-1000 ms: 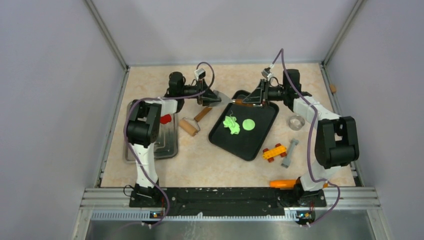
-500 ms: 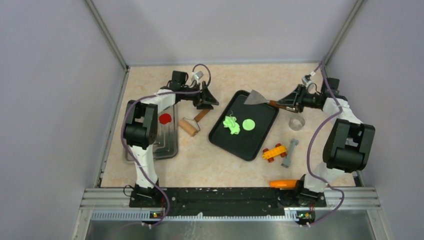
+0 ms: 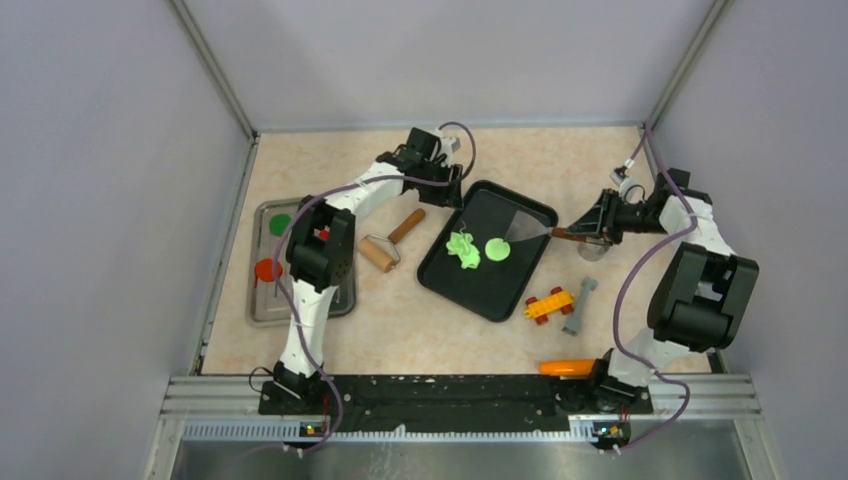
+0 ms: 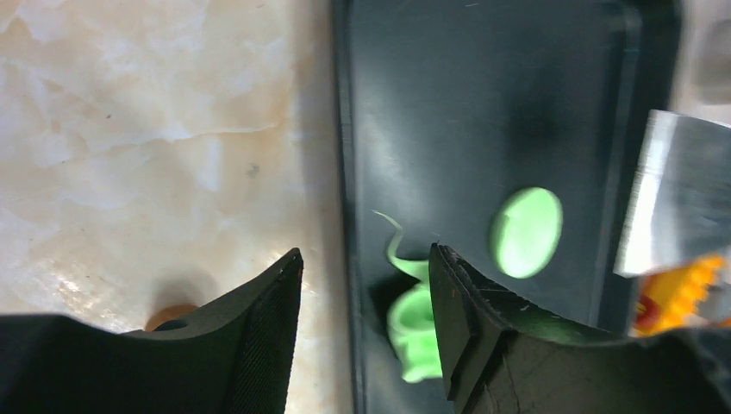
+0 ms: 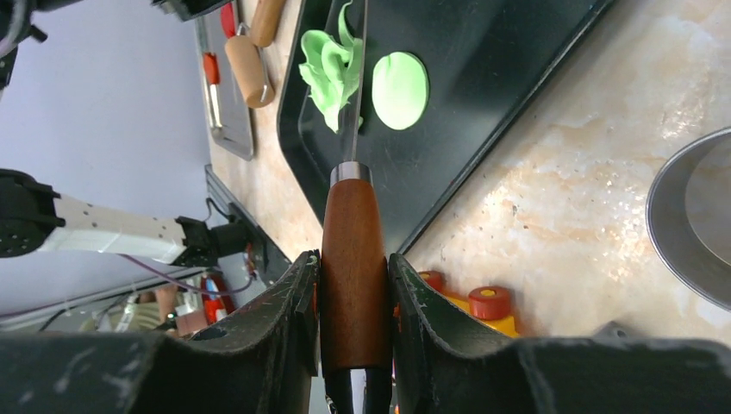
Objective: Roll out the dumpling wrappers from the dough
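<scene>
Top external, working outward from the near edge: at the right, right pincer [image 3: 590, 222] clamped tight on the brown wooden handle of a scraper [image 3: 520, 230]. Flat blade reaching left over the black tray's [image 3: 485, 285] right rim, close by the dumpling wrapper [image 3: 497, 248]; touching it or not, impossible to tell. Farther back, left pincer [image 3: 445, 182] hanging over the tray's far left corner, jaws parted roughly halfway, gripping nothing.

On the black tray: round green wrapper lying flat near the middle, ragged dough [image 3: 462, 248] just to its left.

On the beige marbled desk [image 3: 420, 330]:
- an orange object [image 3: 565, 367] by the right arm's base
- a yellow toy car [image 3: 548, 303] and a grey bone-shaped piece [image 3: 580, 305] off the tray's near right side
- a rolling pin [image 3: 390, 240] left of the tray
- a metal tray [image 3: 265, 300] at the far left, carrying a green disc [image 3: 280, 224] and red discs [image 3: 268, 269]
- a metal ring cutter [image 3: 595, 247] beneath the right pincer

Plain grey walls on three sides.

Left wrist alone: empty gap between two dark fingers [image 4: 259, 345], straddling the black tray's edge, with dough below. Right wrist alone: handle squeezed between both fingers [image 5: 284, 328], blade seen edge-on, lined up between dough and wrapper.
</scene>
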Tool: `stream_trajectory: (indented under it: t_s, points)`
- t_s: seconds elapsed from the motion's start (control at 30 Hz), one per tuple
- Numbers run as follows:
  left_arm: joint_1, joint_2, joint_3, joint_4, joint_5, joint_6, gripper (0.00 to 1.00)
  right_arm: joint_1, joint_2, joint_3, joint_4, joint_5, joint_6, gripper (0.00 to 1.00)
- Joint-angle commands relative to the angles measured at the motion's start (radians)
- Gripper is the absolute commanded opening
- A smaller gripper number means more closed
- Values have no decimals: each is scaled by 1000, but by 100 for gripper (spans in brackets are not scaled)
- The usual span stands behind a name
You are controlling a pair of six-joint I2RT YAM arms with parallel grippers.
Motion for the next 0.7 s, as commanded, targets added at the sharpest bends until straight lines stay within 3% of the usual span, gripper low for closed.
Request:
stream_trajectory:
  t_s: [0.0,0.17,0.4,0.67]
  points:
    - [-12,78,63,-59,-194,-7,57,-6,-99,18,-56,24,-72,0]
    - [-29,109,63,-63,-228,-38,47,-6,-90,-20,-97,62,-121,0]
    - [-25,103,11,-70,-280,-101,2,-9,17,52,-223,32,-294,0]
    - [-21,68,-27,-73,-258,-127,0,-10,146,133,-252,43,-350,0]
